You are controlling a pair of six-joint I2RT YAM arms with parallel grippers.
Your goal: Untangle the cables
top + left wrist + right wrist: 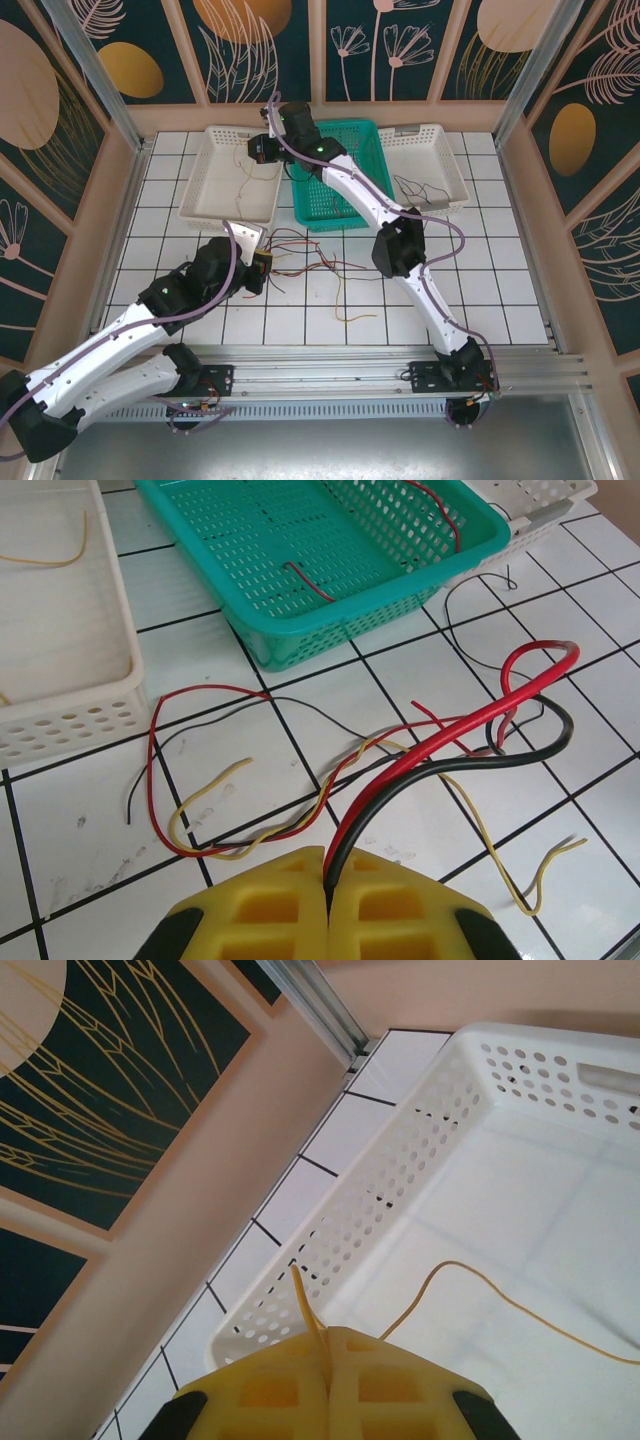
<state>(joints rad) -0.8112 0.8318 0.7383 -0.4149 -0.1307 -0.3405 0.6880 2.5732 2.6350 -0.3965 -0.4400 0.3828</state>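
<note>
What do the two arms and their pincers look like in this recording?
The left arm and right arm have white shells with black joints, and a thick lilac cable runs along each. The left pincer and right pincer carry blocky yellow fingers with recessed pockets.

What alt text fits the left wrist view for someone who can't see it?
The left gripper, yellow jaws shut, pinches one red cable and one black cable that arch up over a white tiled table. More thin red, yellow and black cables lie tangled near a teal basket and a white basket.
</note>
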